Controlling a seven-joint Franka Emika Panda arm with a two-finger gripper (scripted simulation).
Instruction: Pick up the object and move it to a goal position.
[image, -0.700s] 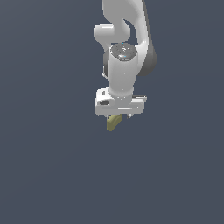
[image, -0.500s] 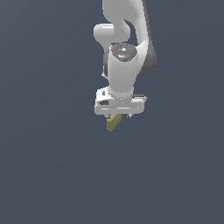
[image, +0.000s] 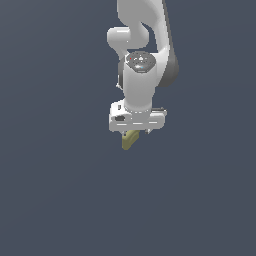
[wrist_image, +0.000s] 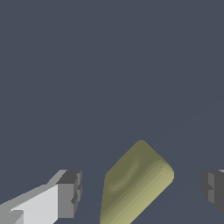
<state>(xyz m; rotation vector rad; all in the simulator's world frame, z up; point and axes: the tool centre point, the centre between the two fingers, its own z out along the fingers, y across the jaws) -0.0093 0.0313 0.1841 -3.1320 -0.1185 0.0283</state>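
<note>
Looks like the grasp step: the tool (image: 131, 133) hangs over the olive-yellow block (wrist_image: 134, 183), pads (wrist_image: 70, 194) spread apart either side, not touching. Next it needs to close squarely.

— What colour is the block (wrist_image: 135, 183)?
— Olive-yellow, plain and matte, with no markings.
— And the end effector (wrist_image: 142, 190)?
— White body, dark grey pads (wrist_image: 70, 192) on the fingers. The arm (image: 142, 75) is white too, with a darker band at the joint, black or dark grey; hard to tell.
— Background?
— Flat slate blue-grey, unpatterned.
</note>
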